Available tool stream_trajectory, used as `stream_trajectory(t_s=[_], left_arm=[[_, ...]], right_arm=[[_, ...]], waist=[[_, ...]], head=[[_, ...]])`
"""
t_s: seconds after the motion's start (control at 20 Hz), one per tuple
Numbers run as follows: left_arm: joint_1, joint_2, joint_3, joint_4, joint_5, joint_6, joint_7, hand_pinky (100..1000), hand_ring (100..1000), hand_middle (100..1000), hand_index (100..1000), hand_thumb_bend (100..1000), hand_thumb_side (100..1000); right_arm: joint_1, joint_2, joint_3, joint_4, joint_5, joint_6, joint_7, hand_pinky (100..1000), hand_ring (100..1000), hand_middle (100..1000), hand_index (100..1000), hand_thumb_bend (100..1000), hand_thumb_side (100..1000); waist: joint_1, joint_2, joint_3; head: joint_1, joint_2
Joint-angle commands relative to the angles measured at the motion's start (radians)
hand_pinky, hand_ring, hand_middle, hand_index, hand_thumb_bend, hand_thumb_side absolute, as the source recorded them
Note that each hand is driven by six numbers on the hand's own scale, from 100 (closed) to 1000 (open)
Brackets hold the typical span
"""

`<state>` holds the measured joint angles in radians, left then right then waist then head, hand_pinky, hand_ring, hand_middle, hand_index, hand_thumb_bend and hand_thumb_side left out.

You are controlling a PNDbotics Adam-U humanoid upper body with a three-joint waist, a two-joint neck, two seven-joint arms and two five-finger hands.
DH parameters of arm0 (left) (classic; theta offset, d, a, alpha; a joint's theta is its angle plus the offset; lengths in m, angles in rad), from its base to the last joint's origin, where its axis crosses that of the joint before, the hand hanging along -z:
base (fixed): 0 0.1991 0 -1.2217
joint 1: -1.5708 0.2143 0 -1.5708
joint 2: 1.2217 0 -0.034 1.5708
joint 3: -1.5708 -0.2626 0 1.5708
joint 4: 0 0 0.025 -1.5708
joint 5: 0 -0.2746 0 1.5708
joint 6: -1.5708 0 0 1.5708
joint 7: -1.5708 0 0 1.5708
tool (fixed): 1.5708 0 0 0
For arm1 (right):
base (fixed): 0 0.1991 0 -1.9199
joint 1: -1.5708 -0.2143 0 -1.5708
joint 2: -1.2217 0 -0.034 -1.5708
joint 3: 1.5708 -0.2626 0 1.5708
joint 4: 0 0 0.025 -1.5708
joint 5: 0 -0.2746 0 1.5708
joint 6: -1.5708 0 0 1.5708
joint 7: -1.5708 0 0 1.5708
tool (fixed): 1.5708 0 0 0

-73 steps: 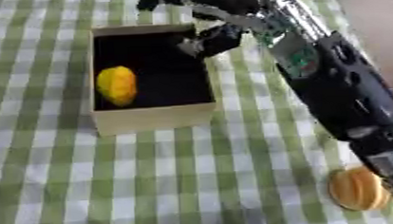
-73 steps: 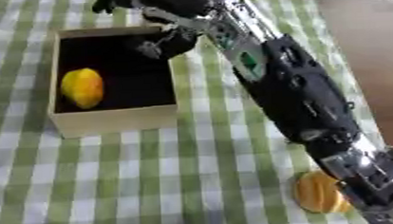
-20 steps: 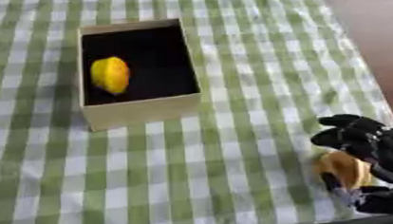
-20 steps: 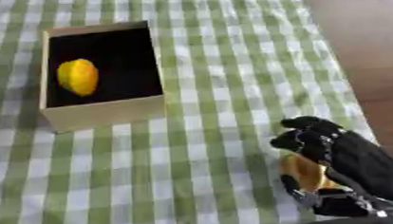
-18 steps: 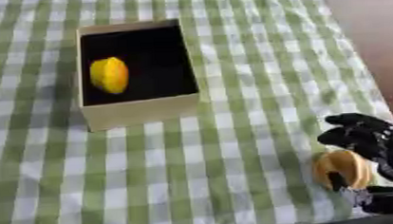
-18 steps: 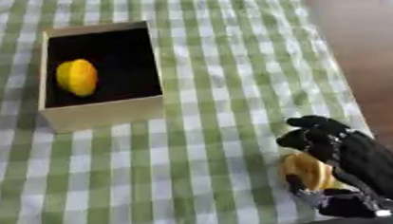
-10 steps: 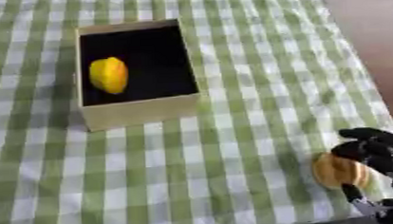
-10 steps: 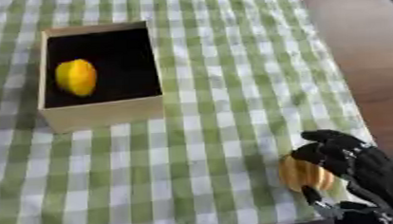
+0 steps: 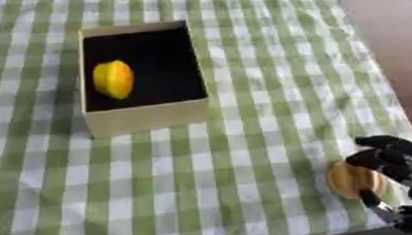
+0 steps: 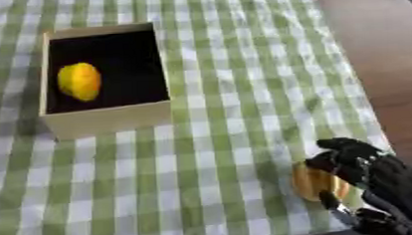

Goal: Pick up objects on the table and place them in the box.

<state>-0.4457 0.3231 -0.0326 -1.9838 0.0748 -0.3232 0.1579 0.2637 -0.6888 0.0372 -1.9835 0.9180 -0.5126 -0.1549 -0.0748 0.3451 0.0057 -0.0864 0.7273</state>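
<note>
Open checked cloth (image 9: pixel 246 152) lies between the right hand (image 10: pixel 369 174) and the box (image 9: pixel 142 72) — only a yellow fruit (image 9: pixel 113 79) occupies the box's left side

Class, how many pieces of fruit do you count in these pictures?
1: a yellow fruit inside the box. There is also a bread roll on the tablecloth, under the right hand. None seem hidden.

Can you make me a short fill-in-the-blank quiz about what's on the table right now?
1. The yellow fruit lies inside the ____.
2. The right hand curls its fingers round a round ____ object near the cloth's lower right.
3. The tablecloth is checked in white and ____.
4. The box stands to the ____ of the right hand.

Missing words: box; orange; green; left
</note>
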Motion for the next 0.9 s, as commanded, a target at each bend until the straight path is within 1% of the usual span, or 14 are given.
stream_trajectory(t_s=[0.05, 0.15, 0.2, 0.25, 0.3, 0.55, 0.65, 0.7, 0.8, 0.9], left_arm=[[-0.006, 0.001, 0.004, -0.016, 0.004, 0.002, -0.006, 736, 730, 713, 824, 120, 641], [-0.005, 0.000, 0.003, -0.016, 0.004, 0.003, -0.008, 736, 730, 712, 823, 117, 643], [-0.005, 0.000, 0.003, -0.016, 0.003, 0.004, -0.010, 736, 730, 711, 823, 116, 643], [-0.005, -0.001, 0.002, -0.016, 0.003, 0.004, -0.013, 736, 730, 709, 822, 115, 642], [-0.005, -0.001, 0.002, -0.016, 0.003, 0.004, -0.016, 736, 730, 707, 820, 114, 642], [-0.008, -0.003, 0.003, -0.016, 0.005, 0.004, -0.022, 737, 731, 707, 819, 111, 640], [-0.009, -0.004, 0.002, -0.016, 0.005, 0.005, -0.023, 737, 731, 706, 819, 109, 642], [-0.009, -0.005, 0.002, -0.016, 0.005, 0.006, -0.025, 737, 731, 704, 818, 108, 644], [-0.009, -0.006, 0.002, -0.016, 0.006, 0.007, -0.026, 738, 731, 703, 818, 108, 644], [-0.010, -0.008, 0.002, -0.016, 0.007, 0.007, -0.026, 738, 731, 705, 817, 109, 644]], right_arm=[[0.000, -0.013, -0.021, -0.016, -0.008, 0.024, -0.004, 887, 917, 744, 909, 100, 134], [0.004, -0.009, -0.026, -0.016, 0.001, 0.037, -0.003, 887, 915, 746, 911, 100, 107], [0.007, -0.007, -0.029, -0.016, 0.007, 0.041, -0.002, 888, 914, 749, 913, 100, 113], [0.010, -0.007, -0.031, -0.016, 0.013, 0.045, 0.001, 890, 916, 754, 918, 100, 165], [0.013, -0.007, -0.033, -0.016, 0.022, 0.047, 0.007, 891, 916, 757, 923, 100, 240], [0.031, -0.003, -0.036, -0.016, 0.056, 0.039, 0.048, 901, 919, 764, 931, 100, 470], [0.034, -0.001, -0.035, -0.016, 0.055, 0.029, 0.074, 904, 921, 766, 932, 100, 514], [0.035, -0.001, -0.034, -0.016, 0.051, 0.025, 0.090, 906, 923, 767, 932, 100, 550], [0.036, -0.003, -0.034, -0.016, 0.044, 0.022, 0.119, 905, 922, 768, 933, 100, 575], [0.034, -0.006, -0.035, -0.016, 0.037, 0.023, 0.142, 904, 920, 767, 933, 100, 580]], waist=[[0.002, -0.013, -0.001], [0.002, -0.012, -0.001], [0.002, -0.012, -0.001], [0.002, -0.012, -0.002], [0.002, -0.012, -0.002], [0.004, -0.011, -0.001], [0.004, -0.010, 0.000], [0.004, -0.009, 0.000], [0.003, -0.009, 0.001], [0.003, -0.008, 0.002]], head=[[-0.004, -0.013], [-0.002, -0.013], [-0.002, -0.013], [-0.003, -0.013], [-0.003, -0.014], [-0.006, -0.016], [-0.008, -0.016], [-0.009, -0.016], [-0.010, -0.017], [-0.011, -0.018]])
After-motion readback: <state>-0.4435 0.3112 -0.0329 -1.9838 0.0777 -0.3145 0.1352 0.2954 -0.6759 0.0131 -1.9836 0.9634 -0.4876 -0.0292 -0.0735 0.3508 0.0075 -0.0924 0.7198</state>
